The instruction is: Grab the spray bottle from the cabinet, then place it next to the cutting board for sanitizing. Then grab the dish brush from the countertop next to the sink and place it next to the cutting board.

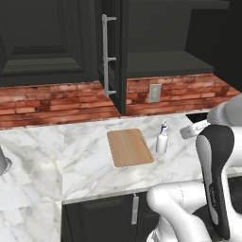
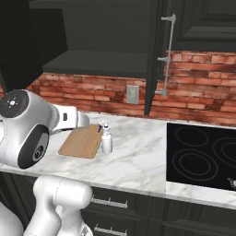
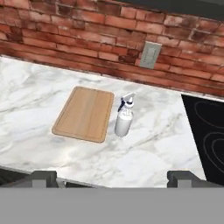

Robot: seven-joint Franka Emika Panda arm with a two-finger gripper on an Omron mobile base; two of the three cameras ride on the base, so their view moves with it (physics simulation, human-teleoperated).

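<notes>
The spray bottle [image 3: 124, 121] is standing upright on the white marble countertop [image 3: 35, 100], just beside the long edge of the cutting board [image 3: 85, 114], at about three o'clock from it in the hand view. The bottle and board are sitting close together, though I cannot tell whether they are touching. The board is lying flat, its grain running toward the brick wall [image 3: 65, 39]. A grey outlet plate [image 3: 150, 54] is showing on the bricks at about one o'clock from the bottle. The black stovetop [image 3: 210, 131] is lying well apart, at three o'clock.

The gripper [image 3: 112, 177] is hanging above the counter's front edge with its jaws spread wide, holding nothing; the two dark fingertips [image 3: 43, 178] are standing far apart, the bottle and board well beyond them.

From the left base view, the cabinet [image 1: 124, 52] is standing open above the board, its door swung outward with the silver bar handle [image 1: 107, 54] facing out and its dark shelf [image 1: 170, 61] showing.
</notes>
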